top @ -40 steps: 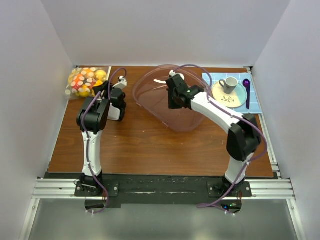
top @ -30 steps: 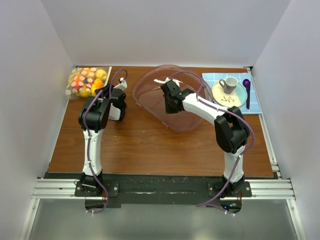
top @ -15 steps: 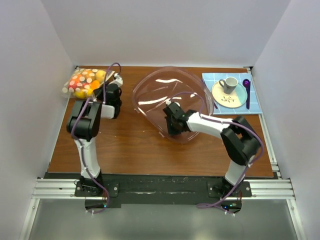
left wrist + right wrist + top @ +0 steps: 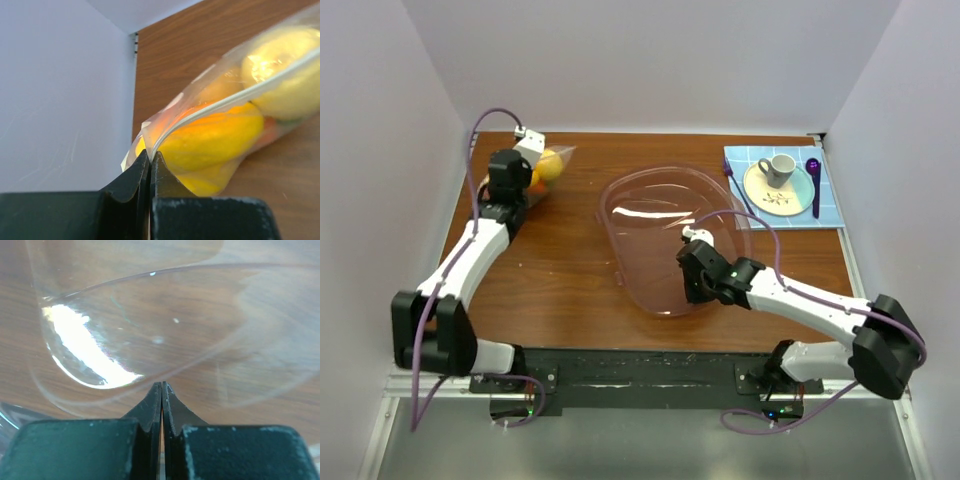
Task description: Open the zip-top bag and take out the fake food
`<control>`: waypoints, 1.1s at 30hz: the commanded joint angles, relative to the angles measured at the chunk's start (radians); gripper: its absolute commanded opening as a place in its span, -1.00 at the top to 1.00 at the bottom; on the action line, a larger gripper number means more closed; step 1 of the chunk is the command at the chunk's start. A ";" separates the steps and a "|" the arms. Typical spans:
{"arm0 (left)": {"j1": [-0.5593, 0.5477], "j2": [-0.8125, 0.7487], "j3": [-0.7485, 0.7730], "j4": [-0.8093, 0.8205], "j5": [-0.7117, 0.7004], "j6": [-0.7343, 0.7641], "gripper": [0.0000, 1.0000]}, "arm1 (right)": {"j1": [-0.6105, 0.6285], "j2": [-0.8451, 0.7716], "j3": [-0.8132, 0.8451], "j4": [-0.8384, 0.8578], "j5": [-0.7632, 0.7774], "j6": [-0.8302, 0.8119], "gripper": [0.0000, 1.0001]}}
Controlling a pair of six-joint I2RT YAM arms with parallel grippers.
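The left gripper (image 4: 150, 161) is pinched tight on a corner of the zip-top bag (image 4: 210, 82), whose zip strip (image 4: 235, 93) runs off ahead and to the right. The fake food (image 4: 215, 140), yellow and orange pieces, sits inside just beyond the fingertips. A white wall (image 4: 60, 90) stands close on the gripper's left, with bare wooden table (image 4: 200, 40) ahead. The right gripper (image 4: 161, 390) is closed on nothing, its tips inside the pink-tinted bowl (image 4: 125, 330).

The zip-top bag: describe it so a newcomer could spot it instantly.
Look to the far-left corner of the wooden table. There the left gripper pinches the zip-top bag, a clear soft pouch. Unlike the rigid pink bowl mid-table, it bulges with yellow and orange fake food.
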State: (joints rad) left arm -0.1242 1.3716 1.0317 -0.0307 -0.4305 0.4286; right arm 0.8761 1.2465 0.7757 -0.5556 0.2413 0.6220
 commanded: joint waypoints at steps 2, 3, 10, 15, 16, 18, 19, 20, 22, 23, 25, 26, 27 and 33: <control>0.011 -0.167 0.028 -0.285 0.223 -0.067 1.00 | 0.000 0.011 0.089 -0.076 0.156 -0.007 0.83; 0.011 -0.183 0.028 -0.308 0.239 -0.067 1.00 | -0.002 0.031 0.137 -0.078 0.174 -0.022 0.80; 0.011 -0.298 0.024 -0.440 0.294 -0.065 1.00 | -0.046 0.225 0.345 -0.089 0.294 -0.059 0.50; 0.011 -0.357 0.071 -0.538 0.383 -0.033 1.00 | -0.016 0.208 0.502 0.090 0.210 -0.222 -0.15; 0.011 -0.365 0.088 -0.573 0.403 -0.021 1.00 | -0.008 0.209 0.528 0.117 0.157 -0.258 -0.43; 0.011 -0.399 0.097 -0.632 0.484 0.045 1.00 | -0.002 0.212 0.598 0.189 0.067 -0.377 -0.60; 0.011 -0.411 0.094 -0.644 0.510 0.067 1.00 | 0.003 0.217 0.618 0.210 -0.054 -0.416 -0.70; 0.011 -0.425 0.091 -0.655 0.532 0.114 1.00 | 0.006 0.218 0.651 0.226 -0.103 -0.450 -0.73; 0.011 -0.459 0.093 -0.712 0.610 0.168 1.00 | 0.020 0.218 0.668 0.270 -0.212 -0.540 -0.83; 0.011 -0.468 0.097 -0.736 0.637 0.221 1.00 | 0.027 0.215 0.677 0.282 -0.271 -0.563 -0.88; 0.011 -0.486 0.117 -0.814 0.717 0.272 1.00 | 0.052 0.208 0.678 0.315 -0.316 -0.616 -0.92; 0.011 -0.490 0.125 -0.834 0.739 0.309 1.00 | 0.060 0.209 0.683 0.322 -0.359 -0.648 -0.92; 0.011 -0.494 0.134 -0.871 0.774 0.324 1.00 | 0.067 0.212 0.688 0.330 -0.378 -0.671 -0.89; 0.011 -0.476 0.189 -0.933 0.840 0.368 1.00 | 0.158 0.234 0.689 0.319 -0.476 -0.703 -0.71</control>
State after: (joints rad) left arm -0.1181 0.8925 1.1492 -0.9302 0.3046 0.7223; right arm 0.9825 1.4853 1.4414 -0.2760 -0.1123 -0.0059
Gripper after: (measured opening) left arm 0.028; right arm 0.875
